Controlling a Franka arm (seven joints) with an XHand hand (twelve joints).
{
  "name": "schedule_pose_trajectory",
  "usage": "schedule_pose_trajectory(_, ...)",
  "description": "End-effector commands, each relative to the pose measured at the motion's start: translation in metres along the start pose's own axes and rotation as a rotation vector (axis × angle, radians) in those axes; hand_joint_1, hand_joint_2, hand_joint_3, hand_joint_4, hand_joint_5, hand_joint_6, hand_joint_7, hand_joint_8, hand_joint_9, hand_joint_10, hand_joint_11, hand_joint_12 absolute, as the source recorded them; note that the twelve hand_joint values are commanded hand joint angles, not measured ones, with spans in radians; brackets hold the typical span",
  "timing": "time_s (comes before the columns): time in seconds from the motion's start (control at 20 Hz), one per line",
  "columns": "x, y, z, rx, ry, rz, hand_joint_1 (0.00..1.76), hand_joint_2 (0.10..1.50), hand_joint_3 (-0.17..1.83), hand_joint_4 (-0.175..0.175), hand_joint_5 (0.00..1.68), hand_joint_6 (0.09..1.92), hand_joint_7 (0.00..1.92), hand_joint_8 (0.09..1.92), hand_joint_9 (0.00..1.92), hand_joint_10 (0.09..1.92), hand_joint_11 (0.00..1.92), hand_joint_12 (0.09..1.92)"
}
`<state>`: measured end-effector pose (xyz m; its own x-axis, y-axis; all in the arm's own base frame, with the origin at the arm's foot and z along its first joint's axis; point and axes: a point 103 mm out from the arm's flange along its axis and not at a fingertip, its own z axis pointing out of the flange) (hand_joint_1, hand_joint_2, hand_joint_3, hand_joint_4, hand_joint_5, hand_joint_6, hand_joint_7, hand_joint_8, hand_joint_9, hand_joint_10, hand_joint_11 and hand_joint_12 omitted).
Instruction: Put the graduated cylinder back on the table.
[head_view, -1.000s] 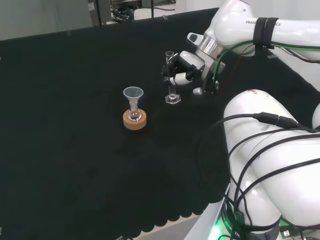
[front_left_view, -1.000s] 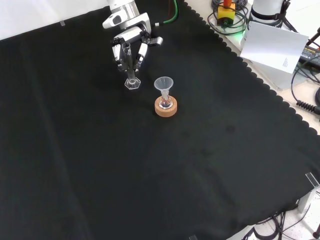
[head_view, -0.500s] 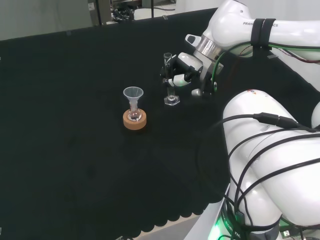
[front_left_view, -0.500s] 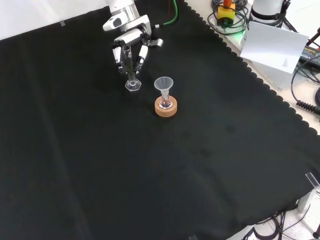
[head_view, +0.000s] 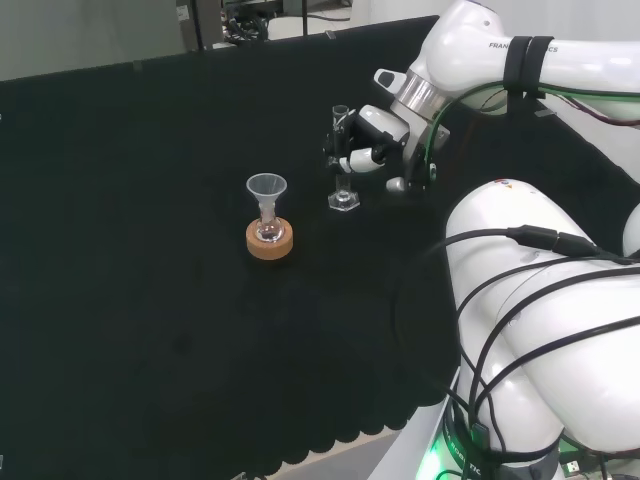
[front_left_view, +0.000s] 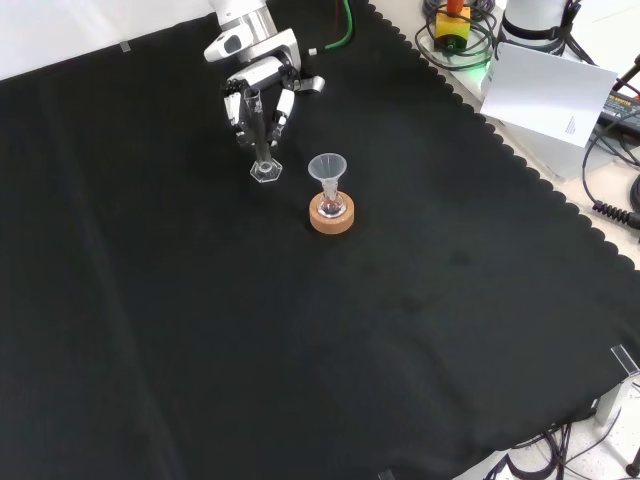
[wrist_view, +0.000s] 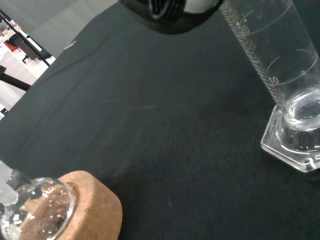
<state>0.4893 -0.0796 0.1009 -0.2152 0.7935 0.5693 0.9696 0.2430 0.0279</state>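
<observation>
While the hand (front_left_view: 262, 88) has its fingers (front_left_view: 243, 110) curled round the upright graduated cylinder (front_left_view: 263, 150), its base appears to rest on the tabletop (front_left_view: 200, 320); placing seems nearly done, releasing likely comes next.

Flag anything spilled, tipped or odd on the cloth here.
Nothing stands out. The graduated cylinder is upright at the cloth in the robot hand; the funnel sits straight in the flask on its cork ring. No spill.

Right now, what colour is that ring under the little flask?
The ring is light brown cork, clearest in the front view.
</observation>
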Motion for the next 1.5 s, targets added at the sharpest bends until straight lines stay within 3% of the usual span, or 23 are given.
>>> schedule_pose_trajectory(0.05,-0.0011,-0.0004,-0.0001,0.016,-0.005,-0.014,1.27,1.08,0.0,-0.175,1.02,0.92,1.06,0.9,1.5,0.09,1.27,0.75)
schedule_pose_trajectory(0.2,-0.0005,0.0001,-0.0003,0.024,-0.007,-0.019,1.27,1.09,0.0,-0.175,1.01,0.93,1.05,0.92,1.47,0.09,1.3,0.77)
schedule_pose_trajectory(0.35,-0.0003,-0.0005,-0.0002,0.032,-0.008,-0.016,1.16,1.07,0.0,-0.081,1.06,0.87,1.11,0.64,1.46,0.09,1.28,0.8)
schedule_pose_trajectory(0.45,0.0002,-0.0013,-0.0005,0.033,-0.025,-0.017,1.14,1.07,0.0,-0.044,1.07,0.85,1.12,0.55,1.46,0.09,1.26,0.81)
schedule_pose_trajectory(0.9,0.001,-0.0041,-0.0055,0.02,-0.072,-0.01,1.09,1.06,0.0,0.079,1.08,0.84,1.03,0.54,1.41,0.09,1.11,0.92)
schedule_pose_trajectory(1.1,-0.0012,-0.0049,-0.0073,0.027,-0.054,0.008,1.1,1.02,-0.14,0.009,0.98,0.65,0.98,0.57,1.37,0.09,1.06,0.95)
schedule_pose_trajectory(1.5,-0.0063,-0.0048,-0.0088,0.043,-0.04,0.029,1.08,1.01,-0.17,-0.008,0.96,0.62,0.96,0.57,1.34,0.09,1.02,0.96)
